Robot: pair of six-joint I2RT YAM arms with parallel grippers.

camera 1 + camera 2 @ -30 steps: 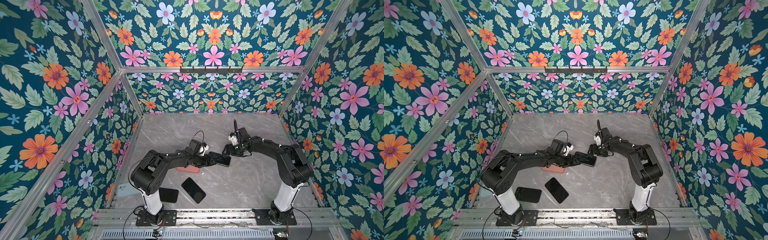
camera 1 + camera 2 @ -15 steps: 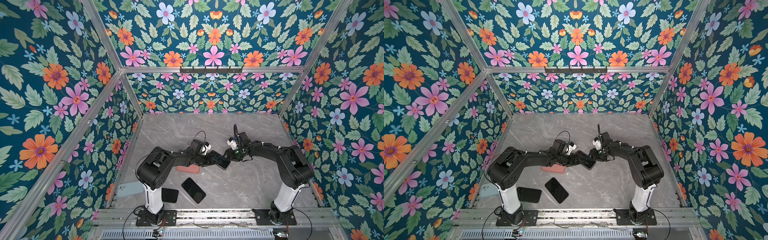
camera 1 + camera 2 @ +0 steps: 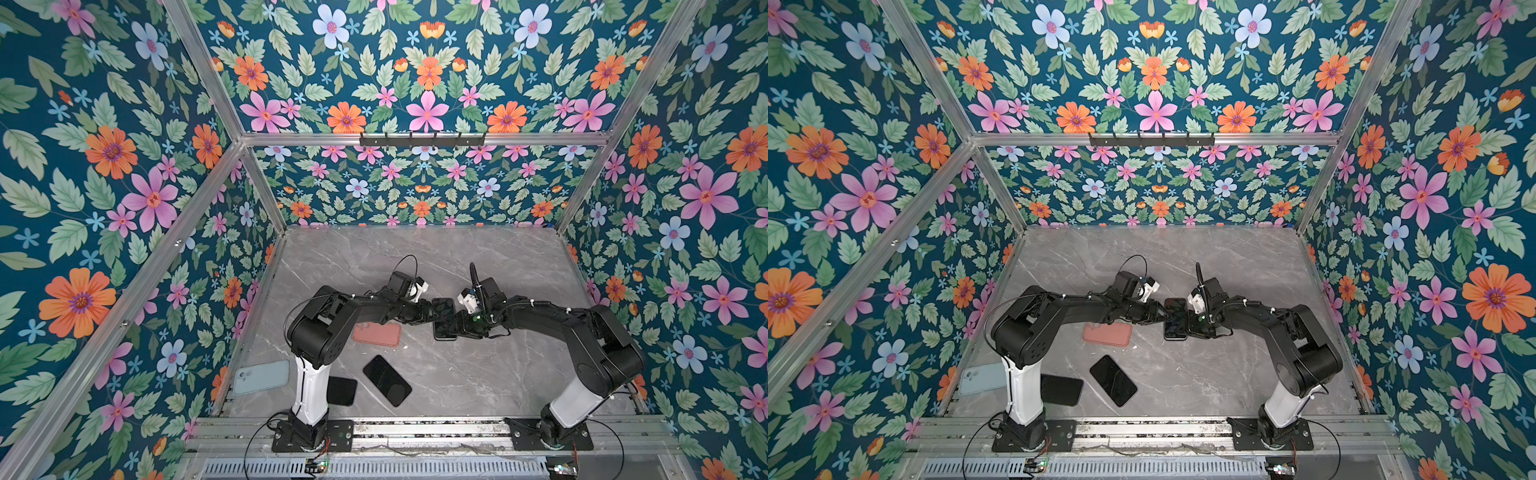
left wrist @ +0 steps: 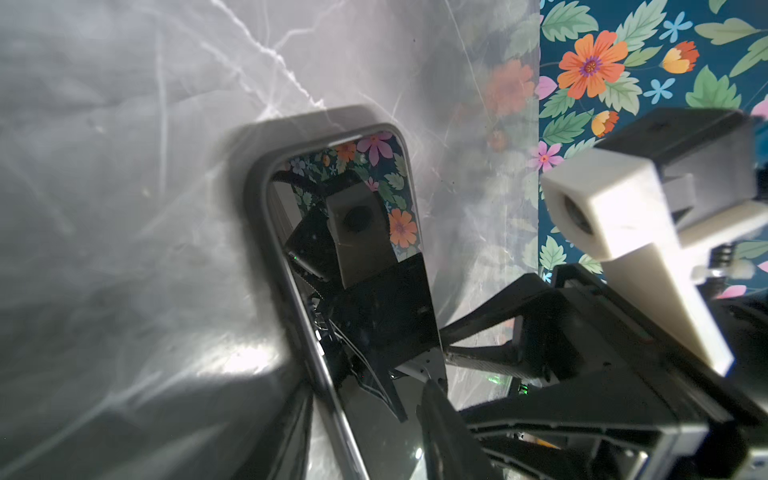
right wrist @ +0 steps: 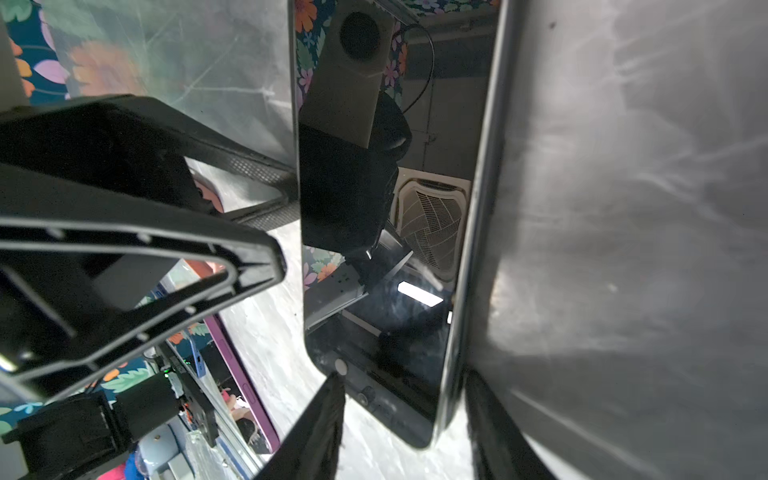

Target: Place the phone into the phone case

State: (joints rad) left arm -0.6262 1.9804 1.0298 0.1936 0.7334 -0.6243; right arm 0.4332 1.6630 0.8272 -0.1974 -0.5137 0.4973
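A black phone (image 3: 444,318) lies mid-table between my two grippers, its long axis running front to back, seen in both top views (image 3: 1175,318). My left gripper (image 3: 428,316) is part open at its left long edge. In the left wrist view one finger (image 4: 440,428) lies over the glossy screen (image 4: 353,270) and the other sits beside the phone. My right gripper (image 3: 459,326) is part open on the opposite side, its fingers (image 5: 320,415) apart at the phone's end (image 5: 386,332) in the right wrist view. A salmon-pink phone case (image 3: 377,333) lies flat just left of the phone, partly under my left arm.
A second black phone (image 3: 387,380) lies nearer the front. A black case (image 3: 341,390) rests by the left arm's base (image 3: 309,399). A light blue case (image 3: 261,377) sits at the front left, against the floral wall. The floral walls enclose the marble table (image 3: 457,257).
Both grippers have partly closed at the phone on either side. The phone has turned from lying slantwise to pointing front to back and has shifted slightly right.
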